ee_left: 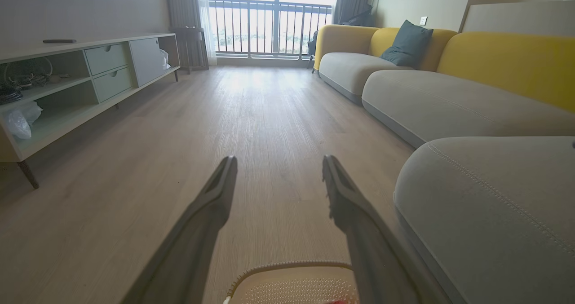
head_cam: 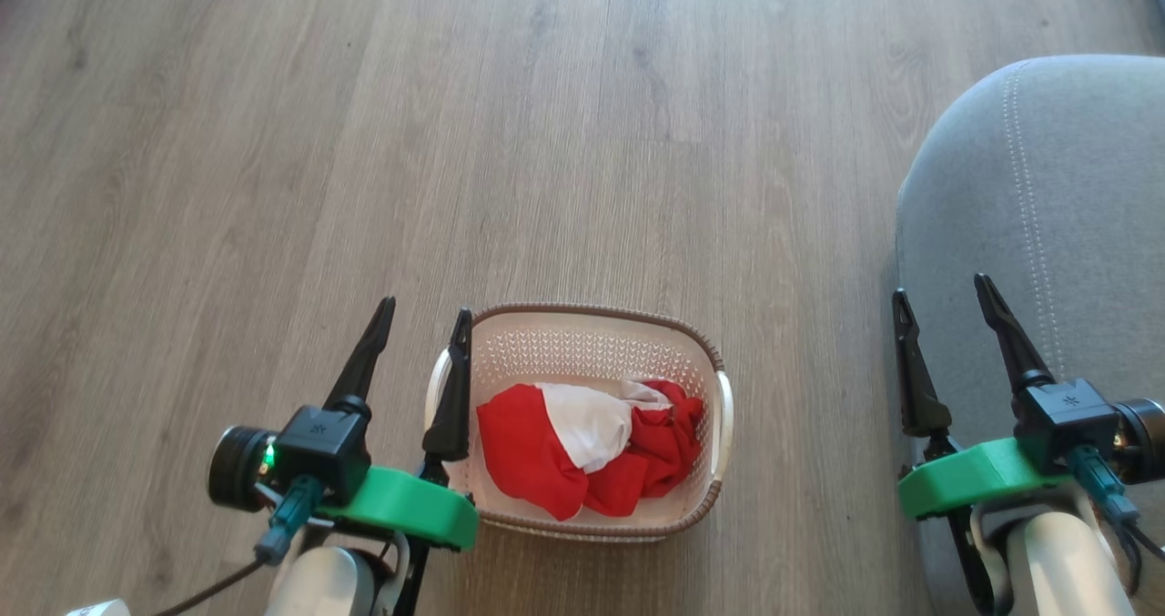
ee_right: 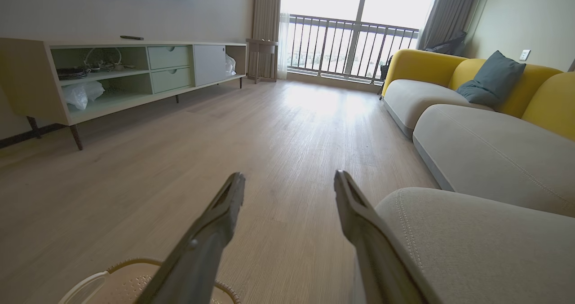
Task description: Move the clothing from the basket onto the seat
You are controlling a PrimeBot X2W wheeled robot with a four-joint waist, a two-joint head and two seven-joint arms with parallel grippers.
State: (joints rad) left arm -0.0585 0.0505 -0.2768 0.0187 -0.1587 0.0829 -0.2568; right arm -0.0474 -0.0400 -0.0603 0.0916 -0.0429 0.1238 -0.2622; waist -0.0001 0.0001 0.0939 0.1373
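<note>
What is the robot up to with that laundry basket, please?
The robot faces a laundry basket on the floor, with red and white clothes bunched inside. Both grippers are open and empty: the left gripper near the basket's left rim, the right gripper by the grey sofa seat. Nothing is lifted yet.

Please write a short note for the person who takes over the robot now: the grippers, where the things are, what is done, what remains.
Left gripper: open, holds nothing, hovers at the basket's left side.
Right gripper: open, holds nothing, over the near edge of the seat.
Clothing: red and white, bunched up inside the basket.
The basket stands on the floor, to the left of the seat.
Done: nothing yet; all the clothing in view lies in the basket.
Left: grasp the clothing, lift it out, put it on the seat.
</note>
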